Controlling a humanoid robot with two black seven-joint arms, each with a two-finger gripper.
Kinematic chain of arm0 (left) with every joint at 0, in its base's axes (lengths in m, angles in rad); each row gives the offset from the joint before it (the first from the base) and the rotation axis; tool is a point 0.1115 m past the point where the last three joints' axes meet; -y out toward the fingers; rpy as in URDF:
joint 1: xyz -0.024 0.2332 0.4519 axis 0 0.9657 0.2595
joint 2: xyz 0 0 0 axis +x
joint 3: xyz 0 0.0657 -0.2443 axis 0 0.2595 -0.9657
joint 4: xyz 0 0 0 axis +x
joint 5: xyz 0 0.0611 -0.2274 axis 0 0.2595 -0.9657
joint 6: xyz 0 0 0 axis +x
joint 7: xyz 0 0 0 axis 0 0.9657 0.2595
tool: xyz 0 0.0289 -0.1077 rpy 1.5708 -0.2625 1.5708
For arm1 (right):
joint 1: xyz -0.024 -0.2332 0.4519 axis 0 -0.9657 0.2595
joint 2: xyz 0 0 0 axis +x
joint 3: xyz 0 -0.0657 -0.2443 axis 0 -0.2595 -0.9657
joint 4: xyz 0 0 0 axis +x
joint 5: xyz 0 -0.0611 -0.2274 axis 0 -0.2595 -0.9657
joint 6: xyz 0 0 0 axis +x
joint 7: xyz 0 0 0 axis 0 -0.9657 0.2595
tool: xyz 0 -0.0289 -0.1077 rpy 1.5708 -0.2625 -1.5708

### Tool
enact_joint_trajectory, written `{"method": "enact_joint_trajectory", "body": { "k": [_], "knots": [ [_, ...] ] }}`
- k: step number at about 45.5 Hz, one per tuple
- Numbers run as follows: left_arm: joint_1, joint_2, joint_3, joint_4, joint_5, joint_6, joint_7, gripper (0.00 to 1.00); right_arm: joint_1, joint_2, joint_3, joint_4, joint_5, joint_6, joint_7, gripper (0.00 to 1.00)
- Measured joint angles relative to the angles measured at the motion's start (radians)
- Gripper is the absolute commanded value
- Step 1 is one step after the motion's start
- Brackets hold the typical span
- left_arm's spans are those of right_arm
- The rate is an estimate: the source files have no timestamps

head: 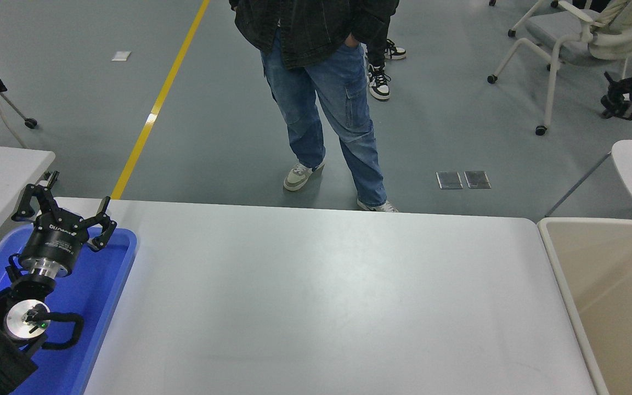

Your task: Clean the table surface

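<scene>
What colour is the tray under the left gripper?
Blue tray, in the head view.

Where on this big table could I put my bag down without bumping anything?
Nearly the whole white table surface shows bare, from the blue tray on its left side to the beige bin along its right edge. The crowded spot is that tray, where the left gripper hangs open. The right gripper is high at the right edge, off the table.

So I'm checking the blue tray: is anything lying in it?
No, the blue tray shows only bare blue, with the left claw hanging over it.
</scene>
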Motion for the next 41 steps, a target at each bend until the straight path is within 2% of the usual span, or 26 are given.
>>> {"method": "enact_joint_trajectory", "body": {
  "k": [10, 19, 41],
  "knots": [
    [0.0, 0.0, 0.0, 0.0, 0.0, 0.0, 0.0, 1.0, -0.141, 0.039, 0.04, 0.045, 0.0, 0.002, 0.134, 0.98],
    [0.0, 0.0, 0.0, 0.0, 0.0, 0.0, 0.0, 1.0, -0.244, 0.094, 0.086, 0.071, -0.001, 0.003, 0.192, 0.98],
    [0.0, 0.0, 0.0, 0.0, 0.0, 0.0, 0.0, 1.0, -0.388, 0.192, 0.119, 0.09, -0.002, 0.006, 0.237, 0.98]
  ]
}}
